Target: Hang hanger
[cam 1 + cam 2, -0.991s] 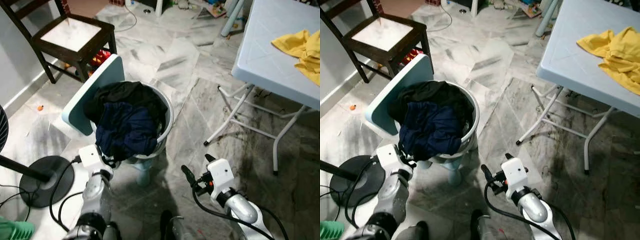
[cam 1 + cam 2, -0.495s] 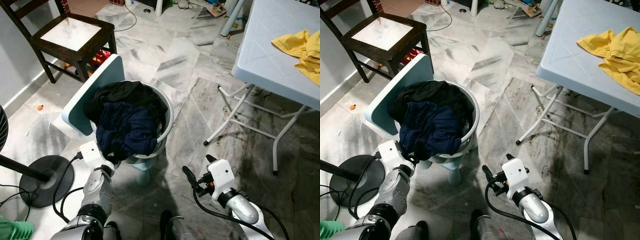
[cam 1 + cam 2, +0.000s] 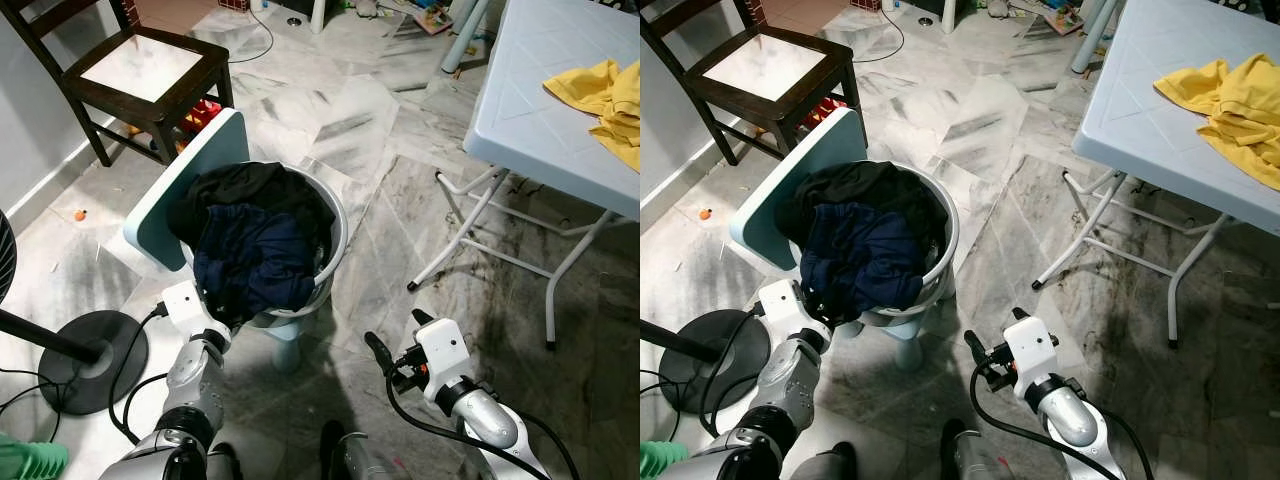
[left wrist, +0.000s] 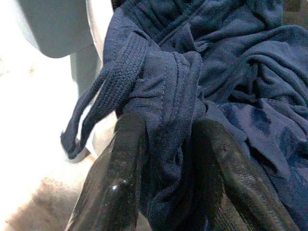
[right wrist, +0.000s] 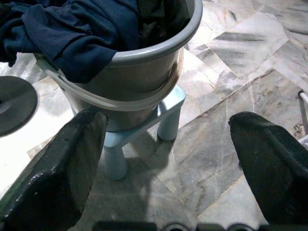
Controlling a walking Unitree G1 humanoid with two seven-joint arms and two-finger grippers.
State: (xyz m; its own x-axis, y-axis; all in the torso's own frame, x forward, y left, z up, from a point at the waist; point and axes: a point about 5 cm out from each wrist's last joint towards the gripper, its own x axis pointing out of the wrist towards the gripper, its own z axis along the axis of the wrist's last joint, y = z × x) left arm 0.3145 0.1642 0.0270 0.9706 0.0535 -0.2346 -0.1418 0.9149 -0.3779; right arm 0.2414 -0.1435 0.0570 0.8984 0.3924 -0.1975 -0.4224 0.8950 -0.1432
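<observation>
Marble floor lies bare beside bucket; left hand pinches navy garment.

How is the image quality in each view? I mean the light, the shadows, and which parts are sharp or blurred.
Left and right eye views: uneven indoor light, sharp; a dark shadow lies on the floor near the robot. Left wrist view: the navy garment shows crisp weave, its fingers soft and dark, the left background overexposed white. Right wrist view: the bucket is clear, the near fingers blurred.
</observation>
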